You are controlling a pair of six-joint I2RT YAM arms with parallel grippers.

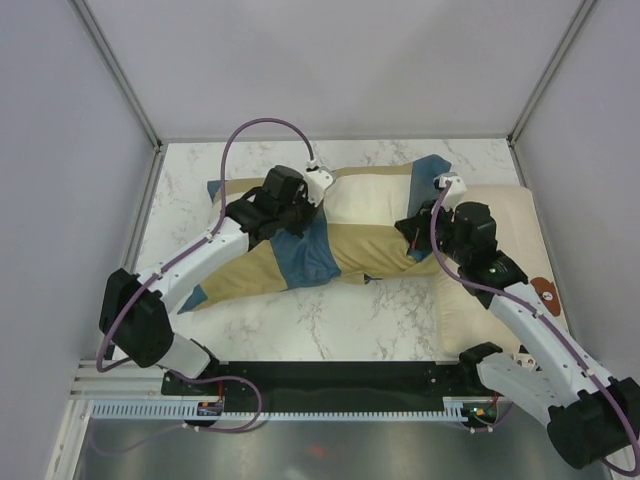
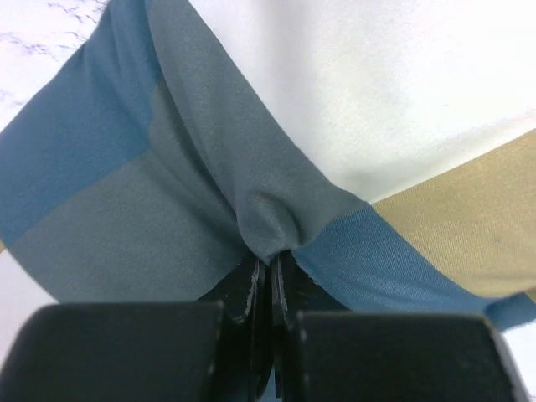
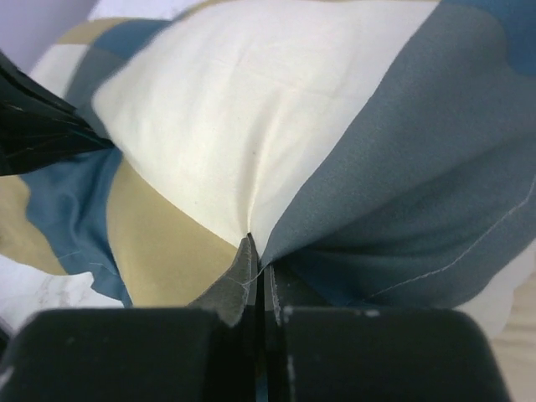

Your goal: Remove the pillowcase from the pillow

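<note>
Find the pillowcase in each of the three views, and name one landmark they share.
Top external: the pillowcase lies across the middle of the picture.
Left wrist: pillowcase fills the picture; a blue-grey fold is pinched in the jaws, bottom centre.
Right wrist: pillowcase fills the picture; cream and blue-grey blocks meet at the shut jaws.
Shared landmark: the tan block, right edge in left wrist, lower left in right wrist.

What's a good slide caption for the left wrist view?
Left gripper shut on a pinched fold of the blue and tan pillowcase.
</note>
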